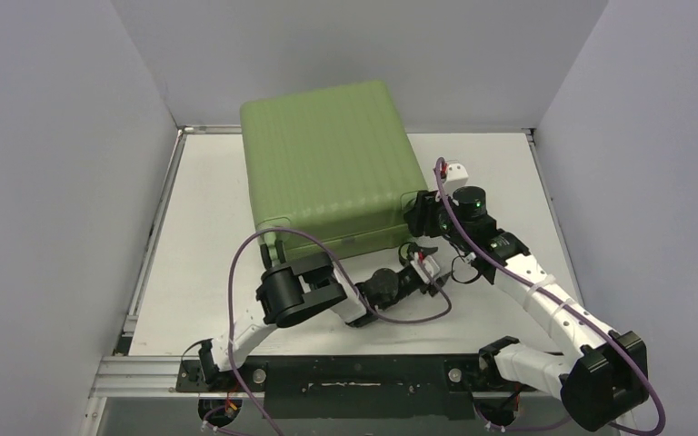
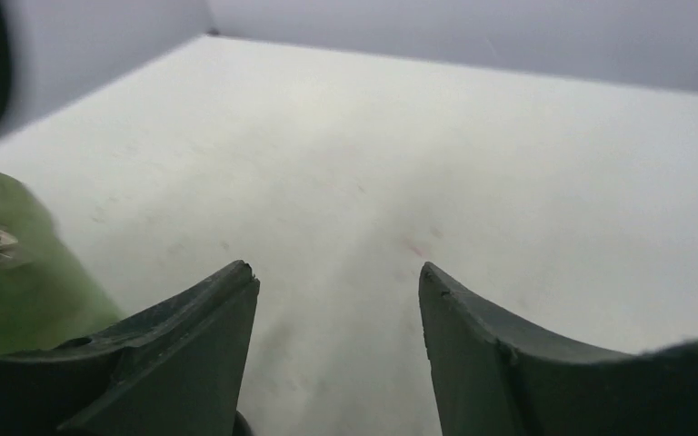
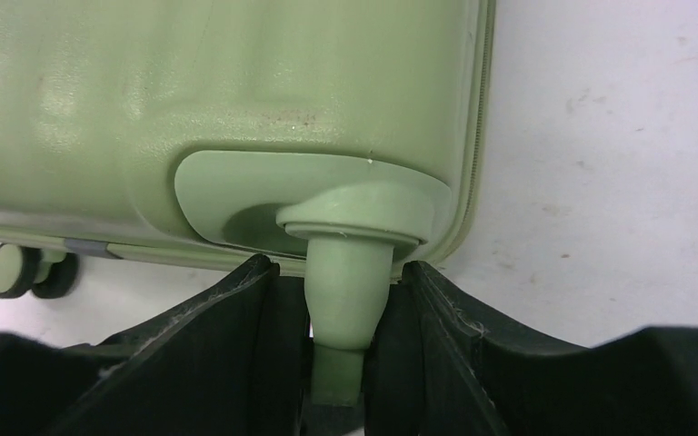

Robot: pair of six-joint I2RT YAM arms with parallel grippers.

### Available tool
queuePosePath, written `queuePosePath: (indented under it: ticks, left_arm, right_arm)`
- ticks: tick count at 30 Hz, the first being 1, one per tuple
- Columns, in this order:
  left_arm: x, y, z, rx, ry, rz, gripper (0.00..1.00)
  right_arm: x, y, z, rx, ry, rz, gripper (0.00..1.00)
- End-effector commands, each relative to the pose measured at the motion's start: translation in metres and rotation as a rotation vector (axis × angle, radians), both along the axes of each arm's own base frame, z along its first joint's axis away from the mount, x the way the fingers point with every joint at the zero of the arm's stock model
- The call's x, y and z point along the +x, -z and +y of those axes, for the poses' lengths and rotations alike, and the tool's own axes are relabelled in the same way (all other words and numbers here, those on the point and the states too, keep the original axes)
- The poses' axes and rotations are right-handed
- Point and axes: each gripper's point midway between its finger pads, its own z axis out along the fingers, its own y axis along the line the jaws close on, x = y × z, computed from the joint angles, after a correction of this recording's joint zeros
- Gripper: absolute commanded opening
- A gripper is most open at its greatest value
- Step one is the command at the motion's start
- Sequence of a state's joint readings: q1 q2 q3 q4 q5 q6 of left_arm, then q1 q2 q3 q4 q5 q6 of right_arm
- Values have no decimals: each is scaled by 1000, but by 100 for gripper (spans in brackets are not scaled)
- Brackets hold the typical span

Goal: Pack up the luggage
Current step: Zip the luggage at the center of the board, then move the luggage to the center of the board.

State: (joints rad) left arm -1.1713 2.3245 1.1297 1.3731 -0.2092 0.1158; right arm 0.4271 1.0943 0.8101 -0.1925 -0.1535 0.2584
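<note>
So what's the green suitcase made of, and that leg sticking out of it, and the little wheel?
The suitcase looks like hard plastic: pale green, ribbed, with a soft satin sheen. The caster stem seems to be the same moulded green plastic, smooth and rounded. The wheel has a dark tyre, maybe rubber or plastic, too small to tell, around a green hub.

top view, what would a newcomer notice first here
The big green luggage lies closed and flat at the back-centre of the white table. The right gripper clamps a caster stem at its near right corner, while the left gripper hangs open over bare table just in front of that corner.
</note>
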Motion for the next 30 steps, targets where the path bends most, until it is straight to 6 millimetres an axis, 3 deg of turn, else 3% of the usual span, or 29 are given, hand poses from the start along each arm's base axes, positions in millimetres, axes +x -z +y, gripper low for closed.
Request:
queuePosePath:
  ticks: [1, 3, 4, 5, 6, 12, 18, 24, 25, 26, 27, 30]
  left_arm:
    - [-55, -33, 8, -21, 161, 0, 67]
    - [-68, -40, 26, -20, 159, -4, 75]
    - [-74, -41, 36, -8, 155, -2, 94]
    - [-80, -44, 45, 1, 144, 0, 97]
    - [-91, -38, 55, 40, 138, 7, 97]
    - [-125, -64, 112, 133, 24, 53, 97]
    - [-110, -107, 195, 71, -220, 233, 98]
    - [-83, -156, 289, -69, -548, 264, 97]
    - [-80, -163, 303, -94, -590, 261, 97]
    - [-77, -168, 316, -109, -635, 254, 97]
    - [-74, -173, 328, -123, -680, 250, 97]
    - [-66, -190, 359, -137, -790, 231, 97]
  right_arm:
    - [-64, 14, 64, 133, -334, 190, 0]
    - [-61, 9, 61, 125, -308, 174, 0]
    - [-61, 7, 59, 121, -300, 167, 0]
    - [-61, 4, 58, 118, -295, 160, 0]
    - [-62, 1, 57, 121, -289, 152, 0]
    - [-73, -12, 69, 199, -288, 144, 0]
    - [-86, -9, 100, 284, -265, 126, 0]
    - [-106, 0, 151, 310, -330, 127, 0]
    - [-110, 3, 159, 293, -360, 140, 6]
    - [-115, 2, 166, 283, -401, 146, 21]
    - [-121, 1, 172, 273, -449, 159, 46]
    - [-119, -16, 165, 204, -435, 134, 79]
